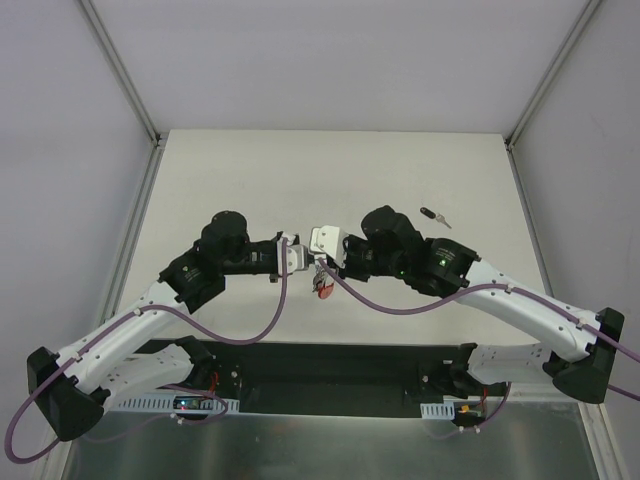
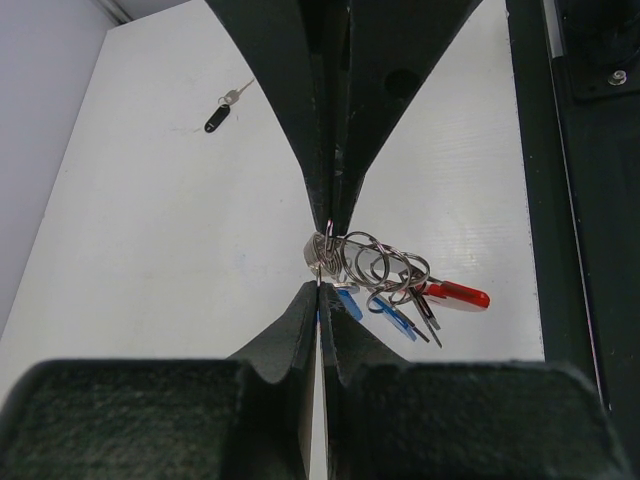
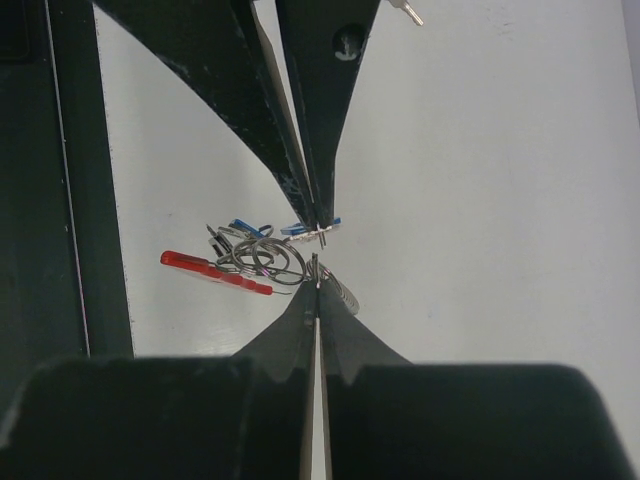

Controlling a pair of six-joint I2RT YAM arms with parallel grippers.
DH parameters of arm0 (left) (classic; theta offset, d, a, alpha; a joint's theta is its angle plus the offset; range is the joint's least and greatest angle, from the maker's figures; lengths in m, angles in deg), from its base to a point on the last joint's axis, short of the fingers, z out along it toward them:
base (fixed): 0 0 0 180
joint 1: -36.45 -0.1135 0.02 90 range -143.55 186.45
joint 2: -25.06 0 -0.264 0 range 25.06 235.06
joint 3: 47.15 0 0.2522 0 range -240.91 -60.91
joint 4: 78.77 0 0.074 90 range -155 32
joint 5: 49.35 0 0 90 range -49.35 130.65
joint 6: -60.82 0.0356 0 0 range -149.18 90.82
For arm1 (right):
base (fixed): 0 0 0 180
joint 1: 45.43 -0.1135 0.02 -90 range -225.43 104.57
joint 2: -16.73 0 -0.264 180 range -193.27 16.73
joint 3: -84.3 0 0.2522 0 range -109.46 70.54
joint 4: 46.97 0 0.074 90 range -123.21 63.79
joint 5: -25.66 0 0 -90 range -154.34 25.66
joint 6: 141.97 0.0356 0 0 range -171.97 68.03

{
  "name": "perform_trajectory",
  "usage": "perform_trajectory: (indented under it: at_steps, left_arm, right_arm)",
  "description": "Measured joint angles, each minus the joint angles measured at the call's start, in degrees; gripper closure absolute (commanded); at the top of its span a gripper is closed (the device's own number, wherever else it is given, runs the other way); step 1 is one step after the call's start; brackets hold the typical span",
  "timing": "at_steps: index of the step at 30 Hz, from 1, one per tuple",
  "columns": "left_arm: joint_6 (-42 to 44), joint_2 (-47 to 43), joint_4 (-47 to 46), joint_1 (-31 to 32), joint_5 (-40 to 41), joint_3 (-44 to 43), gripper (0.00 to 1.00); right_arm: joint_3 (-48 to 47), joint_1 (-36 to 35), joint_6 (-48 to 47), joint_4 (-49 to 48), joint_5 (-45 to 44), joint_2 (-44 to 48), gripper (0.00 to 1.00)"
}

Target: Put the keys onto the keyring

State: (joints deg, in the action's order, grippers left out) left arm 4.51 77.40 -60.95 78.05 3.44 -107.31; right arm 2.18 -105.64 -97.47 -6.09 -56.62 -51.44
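From bases at the near edge both arms reach forward and fold inward, so the left fingers (image 2: 312, 302) and right fingers (image 3: 310, 302) meet tip to tip over the middle of the bench (image 1: 230, 170). The left are clenched on the blue-headed key (image 3: 300, 229), the right on the silver end of the keyring (image 2: 455, 295). The keyring's long axis runs crosswise to both fingers, red band pointing toward the near edge; only the wrist views resolve its silver rings (image 2: 372, 262). Farthest, a black-headed key (image 1: 433, 216) lies on the bench, blade pointing right.
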Motion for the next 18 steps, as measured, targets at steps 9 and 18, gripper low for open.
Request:
perform_trajectory:
  at_steps: [9,18]
  left_arm:
    - [0.44,-0.50,-0.17,0.09,0.90,0.31,1.00]
    - [0.81,-0.55,-0.26,0.85,1.66,0.42,1.00]
  right_arm:
    - [-0.17,0.24,0.02,0.66,0.70,0.00,0.99]
    - [-0.22,0.42,0.66,0.61,0.37,-0.02,0.99]
